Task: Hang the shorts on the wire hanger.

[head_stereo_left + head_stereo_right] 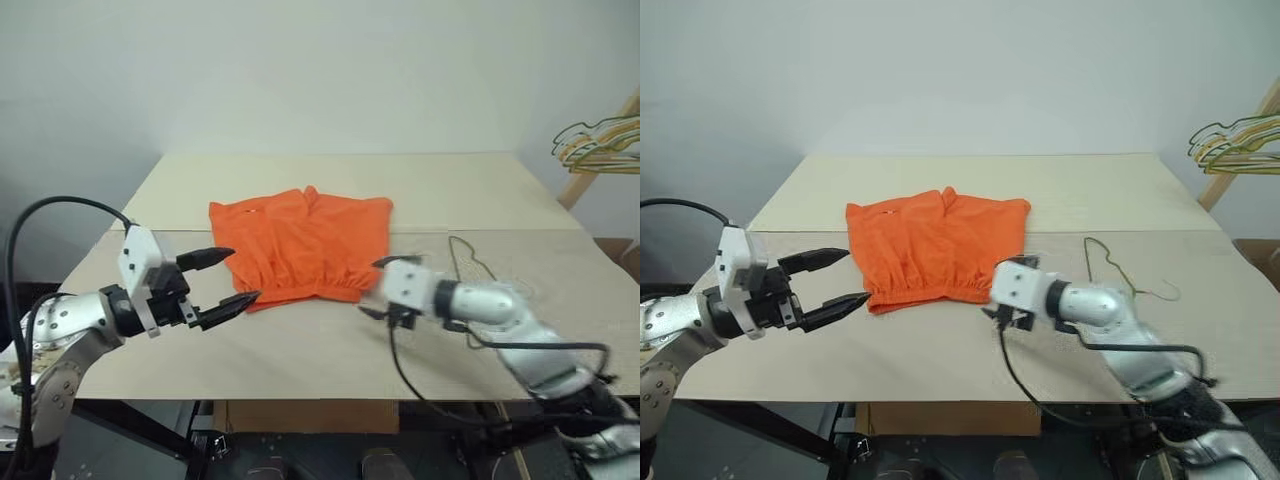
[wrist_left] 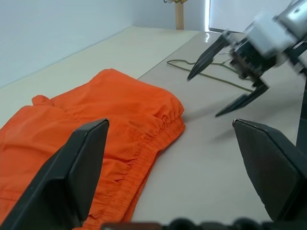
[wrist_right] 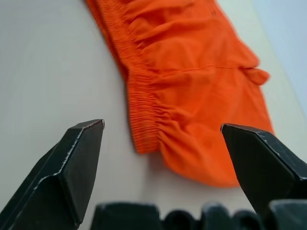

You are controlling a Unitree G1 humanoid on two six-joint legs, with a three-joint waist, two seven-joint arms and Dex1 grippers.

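The bright orange fabric shorts with a gathered elastic waistband (image 1: pixel 300 245) lie flat near the middle of the pale wooden worktop (image 1: pixel 330 180), waistband turned toward the near edge and leg ends toward the far edge. The thin grey-olive wire hanger (image 1: pixel 1118 268) lies flat on the worktop between the shorts and the right edge, apart from the fabric. The left claw (image 1: pixel 225 285) hovers with its two black fingers spread wide and empty, just off the waistband's left corner on the near side. The right claw (image 1: pixel 1002 290) is also spread and empty, low over the worktop by the waistband's right corner; in its own wrist view the gathered corner sits between the open fingers but a little ahead of them. Nothing is gripped, so the task looks barely begun. Judging from here, the main risk is a poor pinch: if the right claw closes short of the elastic it may catch only the worktop, or nip one layer of thin cloth, which would slip out when lifted. Pushing forward could also bunch the shorts and slide them away. The hanger is slender and lies flush on the worktop, so it will probably be hard to get a finger under, and the right arm's trailing cable (image 1: pixel 1025 380) hangs close enough that it might snag or nudge it.
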